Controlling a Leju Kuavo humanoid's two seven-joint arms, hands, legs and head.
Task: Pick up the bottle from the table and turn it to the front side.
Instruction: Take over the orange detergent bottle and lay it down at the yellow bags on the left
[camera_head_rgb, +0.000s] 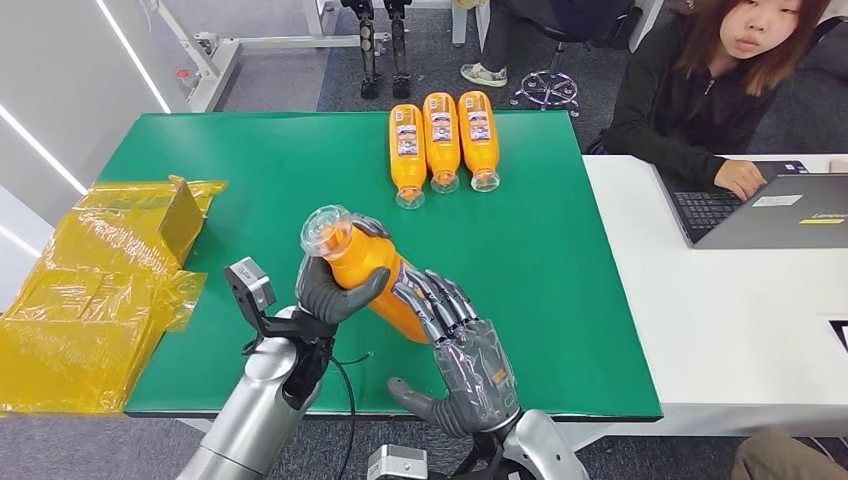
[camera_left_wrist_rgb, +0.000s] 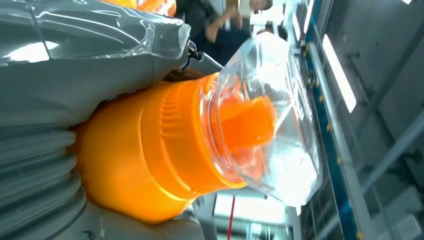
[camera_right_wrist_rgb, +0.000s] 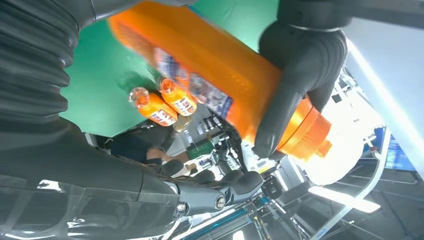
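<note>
Nearest to us, our right hand rises from the near edge of the green table, palm down, its fingers stretched out along the lower side of the orange bottle but not touching it; the thumb sticks out to the side, apart from the bottle. We cannot call that a grasp. Just beyond, our left hand wraps its fingers and thumb around the bottle's upper part, below the clear cap, and holds it lifted off the table, tilted with the cap toward our left. From our left wrist the orange neck and clear cap fill the space beside the grey thumb.

Farther left, crumpled yellow plastic bags lie over the table's edge. At the far edge, three orange bottles lie side by side, caps toward us. On the right, a person sits at a white table with a laptop.
</note>
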